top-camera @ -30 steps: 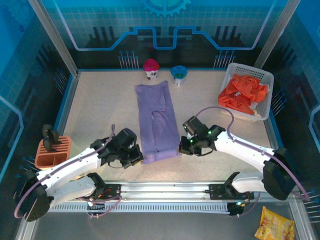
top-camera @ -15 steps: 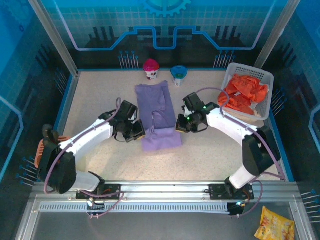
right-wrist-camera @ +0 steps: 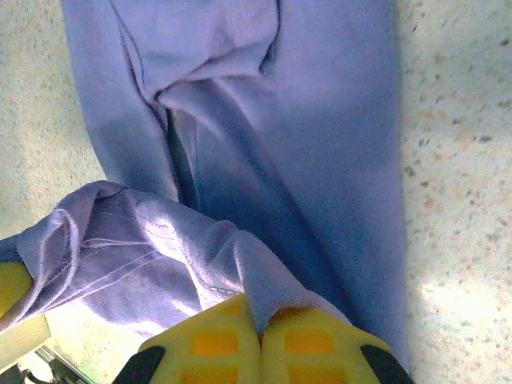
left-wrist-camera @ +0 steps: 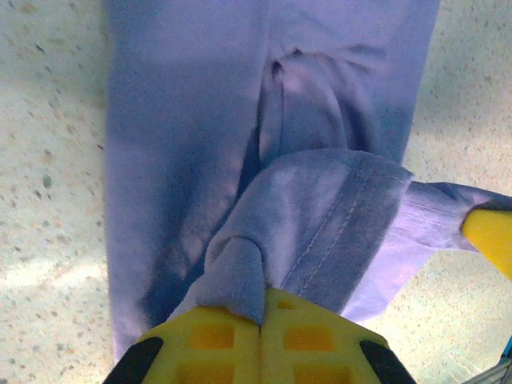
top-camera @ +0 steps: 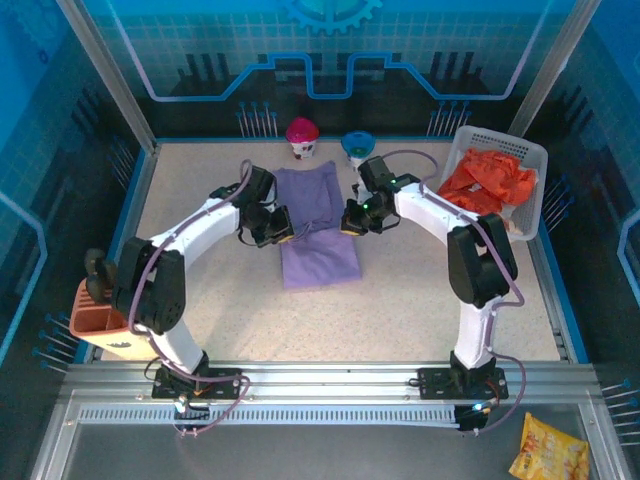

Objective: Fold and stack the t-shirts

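Observation:
The lavender t-shirt [top-camera: 318, 228] lies lengthwise on the table's far middle, its near part lifted and doubled back over itself. My left gripper [top-camera: 283, 229] is shut on the shirt's left hem corner [left-wrist-camera: 240, 268], the cloth pinched between yellow pads. At the shirt's right edge my right gripper [top-camera: 350, 222] is shut on the other hem corner [right-wrist-camera: 268, 284]. The orange-red t-shirts [top-camera: 487, 187] lie crumpled in the white basket [top-camera: 528, 152] at the far right.
A magenta-lidded cup [top-camera: 302, 136] and a blue-lidded cup [top-camera: 356, 147] stand just beyond the shirt's far end. An orange rack [top-camera: 100, 308] sits at the near left. A yellow snack bag [top-camera: 548, 447] lies off the table, near right.
Both grippers have carried the shirt's near hem away from the arm bases toward the far end, folding the lower half over the upper half. Both arms are now stretched out.

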